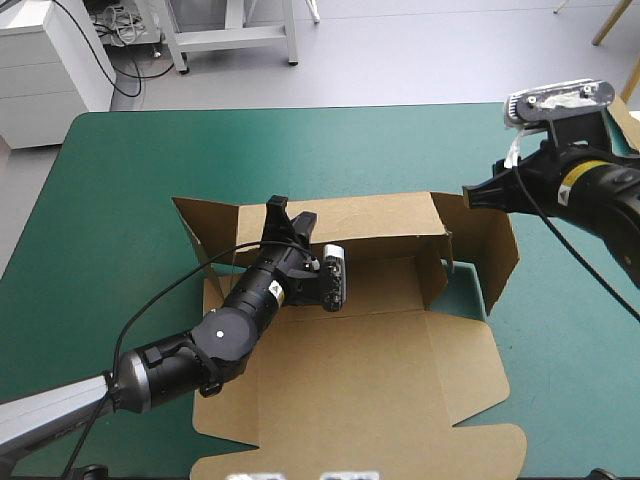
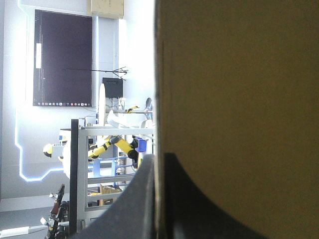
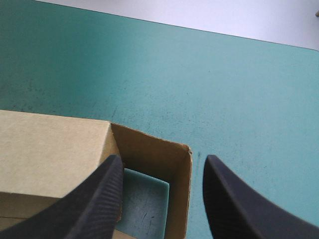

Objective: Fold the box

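Just one box (image 1: 380, 350): left pincer (image 1: 279, 212) clamps it, right pincer (image 3: 163, 160) gapes.

No legible text, number, brand or sign in any view.
- Left arm (image 1: 225, 335): small pale sticker (image 1: 276, 294) with yellow patch sat on wrist housing; print too small to read.
- Right arm (image 1: 612, 192): yellow label (image 1: 571, 184) sat on wrist housing; markings too small to read.
- Box (image 1: 380, 350): board faces showed plain brown in high view and both wrist views.
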`<action>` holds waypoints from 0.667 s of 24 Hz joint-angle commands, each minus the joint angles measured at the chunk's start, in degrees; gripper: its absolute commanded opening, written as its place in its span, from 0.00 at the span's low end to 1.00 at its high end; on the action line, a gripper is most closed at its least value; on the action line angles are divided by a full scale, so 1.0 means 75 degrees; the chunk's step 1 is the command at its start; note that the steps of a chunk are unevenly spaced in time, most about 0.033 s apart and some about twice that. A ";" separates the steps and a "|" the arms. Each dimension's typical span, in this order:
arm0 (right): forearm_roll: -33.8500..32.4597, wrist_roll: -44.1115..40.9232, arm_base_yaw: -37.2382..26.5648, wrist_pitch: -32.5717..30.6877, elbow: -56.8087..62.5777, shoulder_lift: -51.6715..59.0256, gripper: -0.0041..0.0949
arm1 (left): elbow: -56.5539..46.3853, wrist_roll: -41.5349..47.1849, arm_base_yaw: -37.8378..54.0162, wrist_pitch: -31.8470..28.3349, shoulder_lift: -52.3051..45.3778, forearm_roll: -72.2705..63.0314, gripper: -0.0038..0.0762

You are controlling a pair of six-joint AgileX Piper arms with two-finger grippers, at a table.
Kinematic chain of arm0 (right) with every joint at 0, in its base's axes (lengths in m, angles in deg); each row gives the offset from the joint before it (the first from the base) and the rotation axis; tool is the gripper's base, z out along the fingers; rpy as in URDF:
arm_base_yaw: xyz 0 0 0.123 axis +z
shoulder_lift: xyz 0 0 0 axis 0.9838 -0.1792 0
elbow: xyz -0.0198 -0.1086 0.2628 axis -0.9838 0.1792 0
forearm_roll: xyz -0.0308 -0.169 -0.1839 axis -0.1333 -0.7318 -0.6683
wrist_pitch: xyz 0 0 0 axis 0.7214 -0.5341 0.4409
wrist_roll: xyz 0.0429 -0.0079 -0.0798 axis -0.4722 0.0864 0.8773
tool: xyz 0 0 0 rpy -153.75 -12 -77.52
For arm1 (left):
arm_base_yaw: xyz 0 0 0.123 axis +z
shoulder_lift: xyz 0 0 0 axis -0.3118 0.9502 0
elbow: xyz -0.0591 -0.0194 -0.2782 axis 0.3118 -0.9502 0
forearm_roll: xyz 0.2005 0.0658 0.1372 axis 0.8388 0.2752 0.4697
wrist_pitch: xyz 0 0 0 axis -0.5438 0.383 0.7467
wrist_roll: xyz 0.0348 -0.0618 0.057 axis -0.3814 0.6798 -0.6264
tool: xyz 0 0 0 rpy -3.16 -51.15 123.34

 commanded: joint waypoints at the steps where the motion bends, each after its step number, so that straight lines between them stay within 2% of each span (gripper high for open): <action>1: 0.0841 0.0881 -0.0994 0.0392 -0.0489 -0.0344 0.52 | 0.0232 0.0080 -0.0036 0.0185 -0.0244 0.0358 0.04; 6: 0.2861 0.2255 -0.2503 0.0392 -0.0803 -0.1157 0.52 | 0.0232 0.0080 -0.0036 0.0085 -0.0244 0.0358 0.04; 10: 0.4137 0.3155 -0.3329 0.0392 -0.0895 -0.2000 0.52 | 0.0232 0.0080 -0.0036 -0.0033 -0.0244 0.0358 0.04; 16: 0.4289 0.3713 -0.3458 0.0404 -0.1139 -0.3217 0.52 | 0.0232 0.0080 -0.0036 -0.0017 -0.0244 0.0358 0.04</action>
